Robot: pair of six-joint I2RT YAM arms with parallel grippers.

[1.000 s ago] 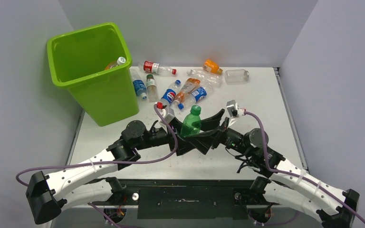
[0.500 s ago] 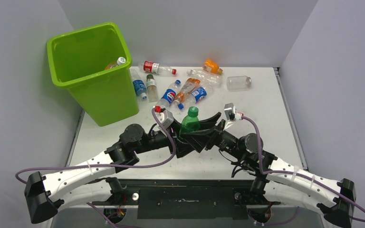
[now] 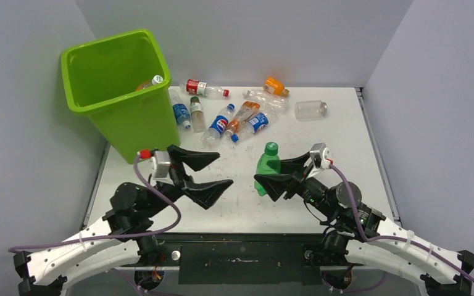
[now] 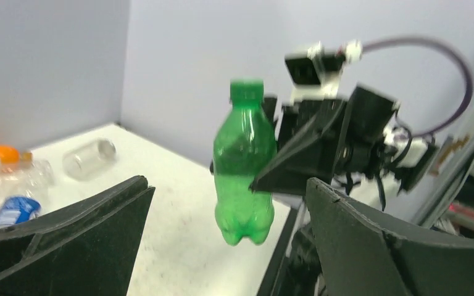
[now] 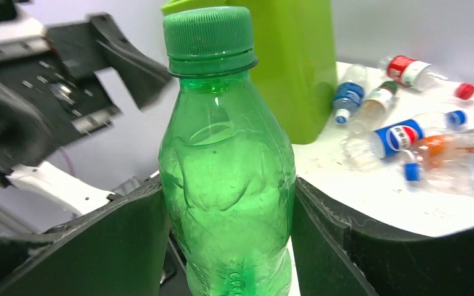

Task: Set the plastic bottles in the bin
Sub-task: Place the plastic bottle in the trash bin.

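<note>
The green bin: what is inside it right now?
One bottle with a white cap shows inside the bin, against its near wall. That wall covers the bottle's lower part and whatever lies beneath.

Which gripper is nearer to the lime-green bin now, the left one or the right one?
Left. The left gripper, jaws open, is just right of the bin, near its base; the right gripper, holding the green bottle, is farther right.

White perforated arm links [image 3: 68, 254], black joints [image 3: 128, 198], trailing purple cables [image 3: 340, 180].
</note>
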